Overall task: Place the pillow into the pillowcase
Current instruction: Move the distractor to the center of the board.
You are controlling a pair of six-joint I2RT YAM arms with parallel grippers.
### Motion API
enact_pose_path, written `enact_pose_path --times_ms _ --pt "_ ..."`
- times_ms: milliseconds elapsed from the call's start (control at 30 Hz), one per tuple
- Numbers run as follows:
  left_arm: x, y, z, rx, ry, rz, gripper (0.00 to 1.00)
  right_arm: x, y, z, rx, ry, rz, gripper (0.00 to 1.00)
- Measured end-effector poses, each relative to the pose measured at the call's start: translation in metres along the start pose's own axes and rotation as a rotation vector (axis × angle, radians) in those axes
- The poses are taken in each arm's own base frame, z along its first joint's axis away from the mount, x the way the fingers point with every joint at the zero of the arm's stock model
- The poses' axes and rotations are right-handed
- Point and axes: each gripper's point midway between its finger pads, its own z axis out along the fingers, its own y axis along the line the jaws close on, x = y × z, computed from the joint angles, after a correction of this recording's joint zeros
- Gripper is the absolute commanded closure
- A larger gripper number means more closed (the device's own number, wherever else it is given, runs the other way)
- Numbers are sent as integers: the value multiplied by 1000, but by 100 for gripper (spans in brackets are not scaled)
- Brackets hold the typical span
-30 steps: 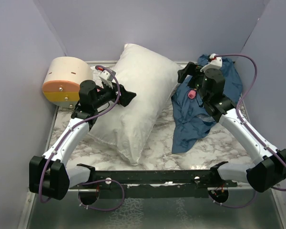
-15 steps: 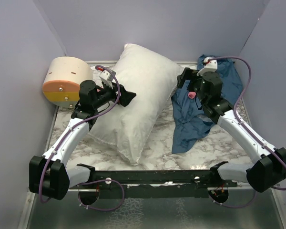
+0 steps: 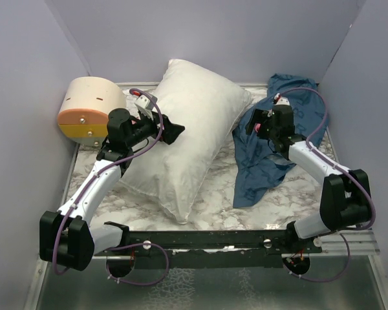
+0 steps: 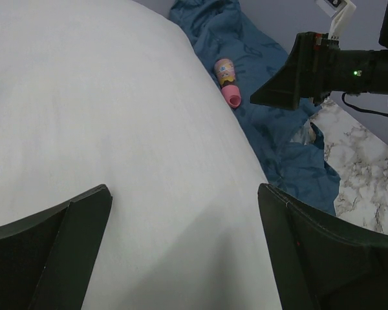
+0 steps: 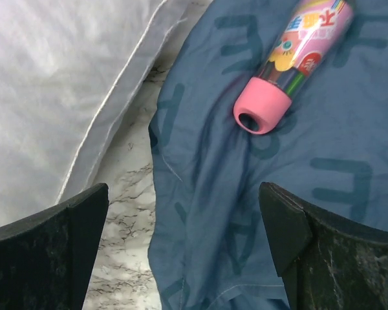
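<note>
Plainly, the task has hardly begun: nothing is inside anything yet. At the upper left of the overhead view a round beige and orange container (image 3: 90,116) sits at the corner of the marbled table (image 3: 213,190), apart from the work.

Beside it, the left arm rises from its base at lower left with a bent elbow. Its wrist is turned toward the centre, so the left gripper (image 3: 173,132) hovers at the left flank of the pillow (image 3: 187,129). Its jaws stand wide apart and hold nothing. In the left wrist view the two dark fingers (image 4: 52,239) frame bare white fabric, and I cannot tell whether they touch it.

The pillow lies diagonally across the centre, wholly outside the pillowcase (image 3: 262,161). The pillowcase is crumpled in a heap at the right, running from the upper right corner down toward mid-table, its left edge just beside the pillow's right side. No mouth of the sack can be made out. A small pink tube (image 5: 297,58) lies on the blue cloth.

Farthest right, the right arm is folded sharply, with its elbow at the right edge and its forearm running up and left. The right gripper (image 3: 253,123) is low over the upper left part of the pillowcase, jaws spread wide and empty.

By my judgement every step remains: finding the case's opening, holding it apart, and feeding the pillow in.
</note>
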Motion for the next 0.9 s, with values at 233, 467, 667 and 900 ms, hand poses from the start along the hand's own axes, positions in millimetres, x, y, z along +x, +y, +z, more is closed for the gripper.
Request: enact_pose_path --times_ms 233,467,667,900 --pt "0 -1 0 1 0 1 1 6 -6 8 19 -11 119 0" --pt "0 -1 0 2 0 4 1 -5 -38 23 122 -92 310 10" --pt "-2 -3 -2 3 -2 7 1 2 -64 36 215 -102 439 58" --pt "-1 -4 -3 4 1 6 1 9 -86 46 293 -105 503 94"
